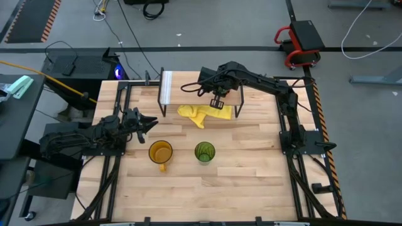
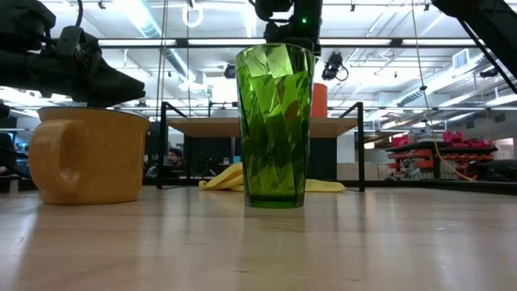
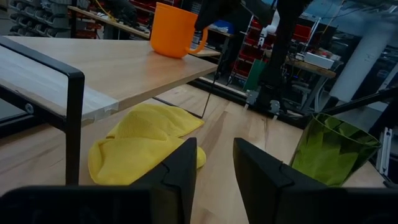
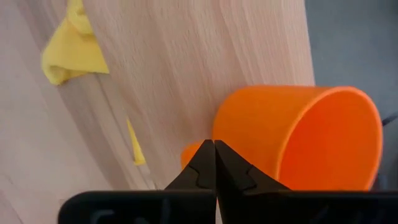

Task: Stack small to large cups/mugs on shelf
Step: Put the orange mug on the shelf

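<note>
Closest to the low camera stands the green tumbler (image 2: 275, 125), upright on the tabletop (image 1: 251, 182), with the amber-yellow mug (image 2: 89, 155) just beside it toward 9 o'clock, handle turned to the camera's left. From above, the tumbler (image 1: 204, 152) and the amber mug (image 1: 160, 152) sit side by side near the tabletop's middle, apart from each other, the mug's handle pointing to 6 o'clock.

At 12 o'clock from them stands the shelf (image 1: 188, 91), a light plank on thin black legs with a pale strip at its 9 o'clock end. The orange mug (image 4: 298, 140) stands upright on the plank near its 3 o'clock end; in the overhead view it is hidden under the right end effector (image 1: 217, 100), while the low view shows a sliver of it (image 2: 319, 99) behind the tumbler. The right end effector (image 4: 214, 163) hangs over the mug's handle side with its fingers (image 4: 199, 168) pressed together at the tips, right by the handle; whether they pinch the handle cannot be told.

Under the shelf lies a crumpled yellow cloth (image 1: 204, 115), spilling out toward 6 o'clock.

The left end effector (image 1: 143, 122) hovers at 10 o'clock from the amber mug, above the tabletop, its fingers (image 3: 180, 171) parted with a narrow gap and holding nothing, facing the cloth (image 3: 143, 146) and shelf.
</note>
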`<state>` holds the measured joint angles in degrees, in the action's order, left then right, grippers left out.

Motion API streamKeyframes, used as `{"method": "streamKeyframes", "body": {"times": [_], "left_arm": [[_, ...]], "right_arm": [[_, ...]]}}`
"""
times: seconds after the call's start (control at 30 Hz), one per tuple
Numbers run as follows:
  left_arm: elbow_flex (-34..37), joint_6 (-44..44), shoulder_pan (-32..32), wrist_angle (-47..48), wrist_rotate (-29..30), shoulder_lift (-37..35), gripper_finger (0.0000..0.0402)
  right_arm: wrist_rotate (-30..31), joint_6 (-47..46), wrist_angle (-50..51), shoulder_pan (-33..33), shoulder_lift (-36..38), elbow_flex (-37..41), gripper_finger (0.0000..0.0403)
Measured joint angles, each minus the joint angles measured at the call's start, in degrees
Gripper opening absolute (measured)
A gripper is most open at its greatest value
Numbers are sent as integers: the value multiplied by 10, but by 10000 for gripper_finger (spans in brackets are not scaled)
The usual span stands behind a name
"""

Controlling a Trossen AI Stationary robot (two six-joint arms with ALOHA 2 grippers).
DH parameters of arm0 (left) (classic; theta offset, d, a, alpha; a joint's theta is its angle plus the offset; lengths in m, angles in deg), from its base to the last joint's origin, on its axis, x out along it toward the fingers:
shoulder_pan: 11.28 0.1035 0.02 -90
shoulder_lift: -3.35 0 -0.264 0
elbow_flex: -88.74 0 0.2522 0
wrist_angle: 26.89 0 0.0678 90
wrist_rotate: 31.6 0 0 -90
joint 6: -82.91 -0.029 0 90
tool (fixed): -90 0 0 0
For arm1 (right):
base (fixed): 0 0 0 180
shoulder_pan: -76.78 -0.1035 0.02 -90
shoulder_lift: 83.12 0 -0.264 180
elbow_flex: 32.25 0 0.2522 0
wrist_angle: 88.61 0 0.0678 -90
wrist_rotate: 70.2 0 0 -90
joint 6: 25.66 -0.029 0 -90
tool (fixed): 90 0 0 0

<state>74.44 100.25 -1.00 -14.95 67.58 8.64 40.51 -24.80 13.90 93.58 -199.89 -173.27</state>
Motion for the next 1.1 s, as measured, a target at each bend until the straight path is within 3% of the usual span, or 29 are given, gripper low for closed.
{"method": "streamKeyframes", "body": {"times": [1.1], "left_arm": [[0,0,0,2,0,0,114]], "right_arm": [[9,-45,13,0,0,0,1]]}}
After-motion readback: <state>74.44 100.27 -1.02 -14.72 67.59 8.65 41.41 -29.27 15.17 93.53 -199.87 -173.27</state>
